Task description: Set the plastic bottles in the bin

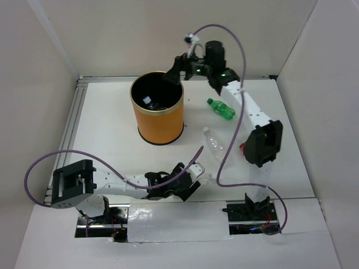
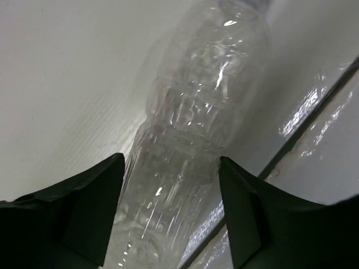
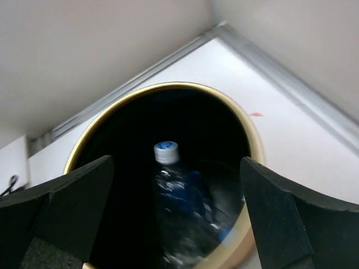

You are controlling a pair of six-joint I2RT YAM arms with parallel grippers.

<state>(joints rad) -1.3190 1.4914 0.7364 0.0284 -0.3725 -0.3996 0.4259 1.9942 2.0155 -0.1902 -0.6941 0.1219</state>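
The orange bin (image 1: 162,120) stands at the back middle of the table. My right gripper (image 1: 171,77) hangs open over its far rim (image 3: 185,85). Under it, free of the fingers, a blue-labelled bottle (image 3: 185,196) with a pale blue cap is blurred inside the black interior. My left gripper (image 1: 196,179) is low near the table's front edge. Its fingers (image 2: 90,196) stand wide on either side of a clear bottle (image 2: 196,112) lying on the table. A green bottle (image 1: 220,109) and another clear bottle (image 1: 215,143) lie right of the bin.
White walls enclose the table on three sides. A metal rail (image 1: 70,129) runs along the left edge. A taped seam (image 2: 314,112) runs just beside the clear bottle at the front. Purple cables (image 1: 50,162) loop over both arms.
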